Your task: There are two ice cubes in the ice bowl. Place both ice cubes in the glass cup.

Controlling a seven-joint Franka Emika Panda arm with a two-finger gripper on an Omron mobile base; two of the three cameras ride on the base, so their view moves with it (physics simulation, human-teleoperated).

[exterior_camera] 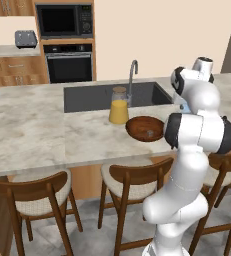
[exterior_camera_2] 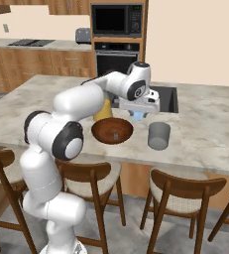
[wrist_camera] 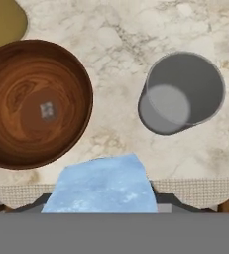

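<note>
Marble island surface, carrying a dark sink with a faucet at its near edge; wooden stools stand along its near edge, and an oven with a microwave above it occupies the back wall. The white arm reaches over the surface, its gripper suspended above the area between the ice bowl and the glass cup. In the hand view the ice bowl lies at about 9 o'clock and the glass cup at about 2 o'clock, the two standing apart on the marble, both upright. A jar of orange liquid stands just beyond the ice bowl, between it and the sink. The fingers are closed on one ice cube, which appears at 6 o'clock in the hand view as a pale blue block hiding the fingertips; in the right base view the same cube shows as a blue patch under the hand, above the surface and outside the cup. The second ice cube rests near the centre of the ice bowl's floor. The glass cup's interior shows a grey base with no cube in it.
</note>
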